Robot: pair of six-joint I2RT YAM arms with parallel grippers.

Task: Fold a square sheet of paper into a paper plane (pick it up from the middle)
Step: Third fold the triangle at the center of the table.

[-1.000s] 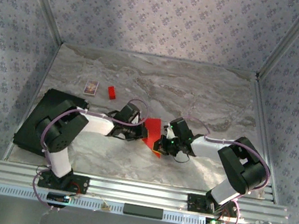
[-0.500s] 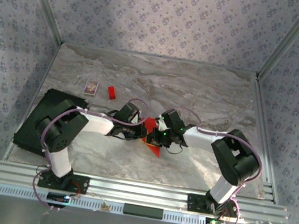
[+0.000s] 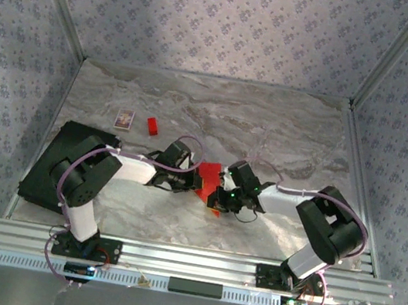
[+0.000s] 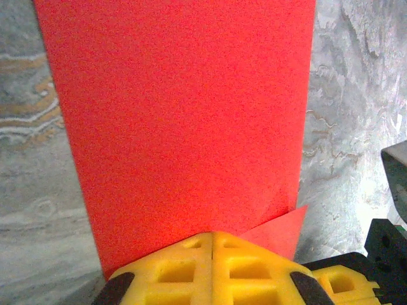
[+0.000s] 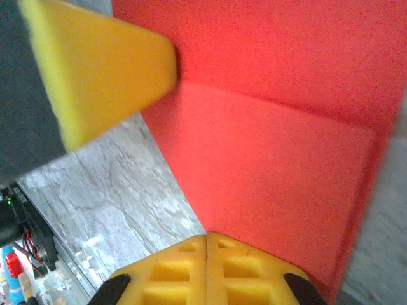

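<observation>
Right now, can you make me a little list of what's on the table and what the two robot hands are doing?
paper: red paper, middle of the table, partly folded, one crease showing
left gripper: shut, tips on the paper's edge
right gripper: shut, tips on the paper's edge
pinching or just pressing: cannot tell
other things: patterned card and small red block side by side, apart; black flat object at the left
table: grey marble
</observation>
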